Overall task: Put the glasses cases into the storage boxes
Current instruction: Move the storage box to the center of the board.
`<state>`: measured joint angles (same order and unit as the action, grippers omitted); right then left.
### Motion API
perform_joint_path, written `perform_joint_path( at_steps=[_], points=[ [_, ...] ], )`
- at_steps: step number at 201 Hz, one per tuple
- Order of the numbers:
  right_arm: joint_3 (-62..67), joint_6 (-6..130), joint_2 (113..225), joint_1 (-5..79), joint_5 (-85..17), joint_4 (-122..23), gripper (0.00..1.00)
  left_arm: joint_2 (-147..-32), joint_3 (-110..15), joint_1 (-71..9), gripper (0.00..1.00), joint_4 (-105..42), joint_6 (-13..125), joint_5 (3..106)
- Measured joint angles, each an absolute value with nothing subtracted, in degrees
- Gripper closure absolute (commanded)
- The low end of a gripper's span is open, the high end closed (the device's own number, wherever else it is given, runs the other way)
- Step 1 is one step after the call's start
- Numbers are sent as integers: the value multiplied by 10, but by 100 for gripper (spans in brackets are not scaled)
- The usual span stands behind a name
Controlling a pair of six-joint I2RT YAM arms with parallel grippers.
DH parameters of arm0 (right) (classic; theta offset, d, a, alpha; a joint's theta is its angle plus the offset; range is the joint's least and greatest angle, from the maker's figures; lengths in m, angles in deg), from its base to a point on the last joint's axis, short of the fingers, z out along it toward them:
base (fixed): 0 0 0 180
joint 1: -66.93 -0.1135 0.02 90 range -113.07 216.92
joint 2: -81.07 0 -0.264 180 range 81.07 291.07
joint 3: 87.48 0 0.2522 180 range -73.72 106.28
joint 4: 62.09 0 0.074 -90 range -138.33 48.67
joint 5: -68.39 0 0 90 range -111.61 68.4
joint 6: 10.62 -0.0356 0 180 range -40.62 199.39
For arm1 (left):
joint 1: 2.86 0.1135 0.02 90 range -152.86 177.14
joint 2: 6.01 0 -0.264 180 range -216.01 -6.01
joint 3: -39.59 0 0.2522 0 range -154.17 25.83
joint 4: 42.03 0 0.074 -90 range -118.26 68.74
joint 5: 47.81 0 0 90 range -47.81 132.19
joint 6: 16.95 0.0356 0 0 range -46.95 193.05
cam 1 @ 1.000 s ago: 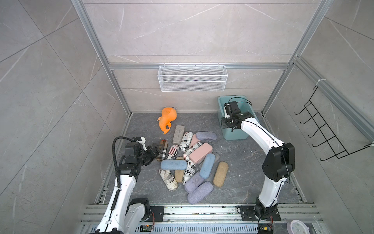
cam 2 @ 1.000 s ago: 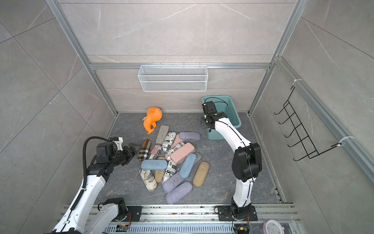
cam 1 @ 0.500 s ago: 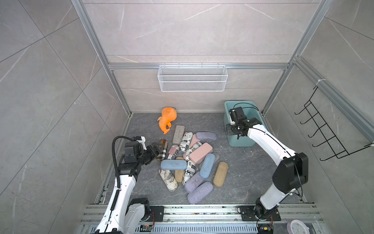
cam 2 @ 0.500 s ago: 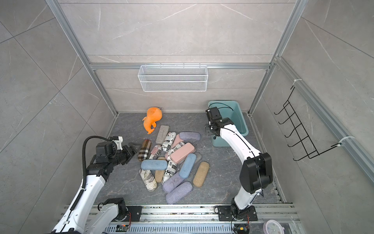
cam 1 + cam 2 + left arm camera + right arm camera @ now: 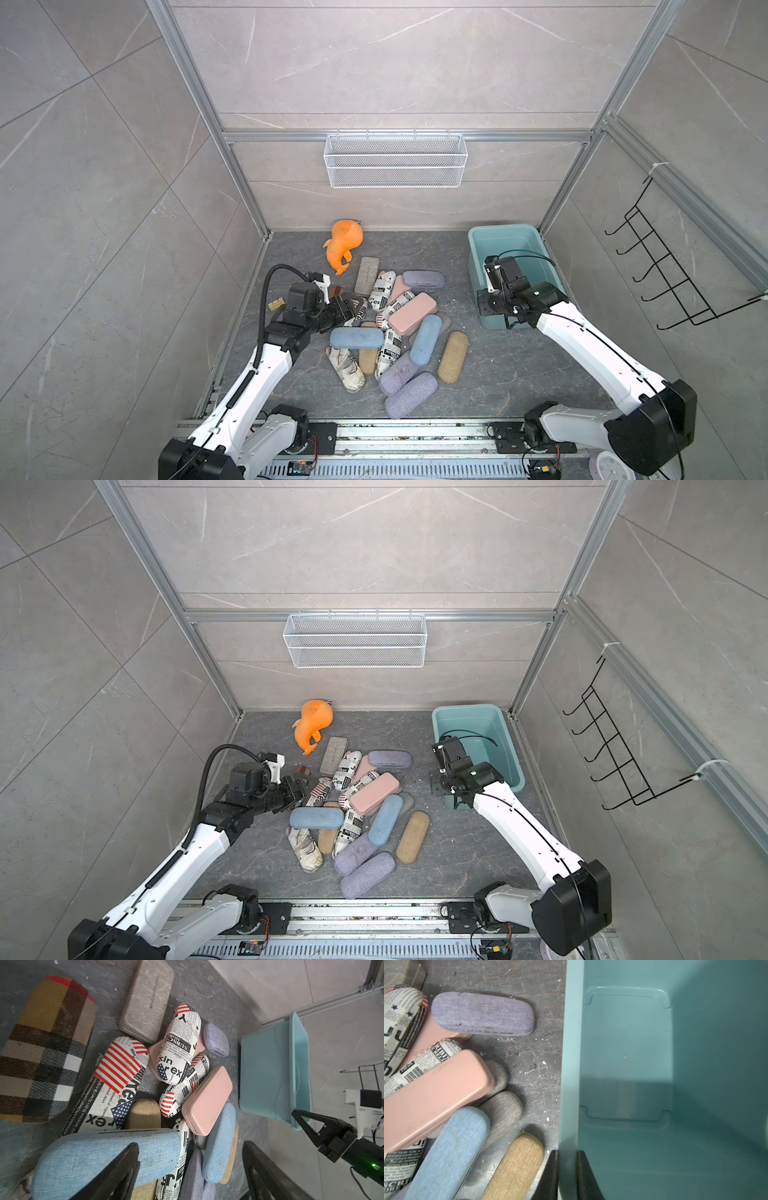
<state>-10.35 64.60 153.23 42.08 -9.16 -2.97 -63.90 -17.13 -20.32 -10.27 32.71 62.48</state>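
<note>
Here the teal tub sits at the back right, its wall clamped between the shut fingers of the right gripper; the glasses cases lie heaped outside it; the left gripper, wide open and empty, hovers over a blue case

Bright, even overhead light
Top views bow at the edges; soft shadow inside the teal tub; right wrist shot's a bit grainy.
</note>
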Motion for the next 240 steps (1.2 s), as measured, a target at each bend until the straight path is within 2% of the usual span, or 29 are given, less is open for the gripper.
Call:
perform_joint_path(
  at_steps=[40,149,188,221,240],
  points=[
    [-105,635,1520,406,-94,-11,84,-652,-201,-255,19,-88,354,581],
    [-113,621,1480,405,-74,38,77,-649,-202,-258,19,-63,373,556],
    [-113,611,1480,405,-83,48,63,-650,-202,-260,18,-61,374,556],
    [-103,609,1481,405,-105,49,57,-658,-203,-278,19,-59,379,547],
    [-82,609,1481,405,-114,47,57,-678,-212,-300,20,-48,386,529]
  ],
)
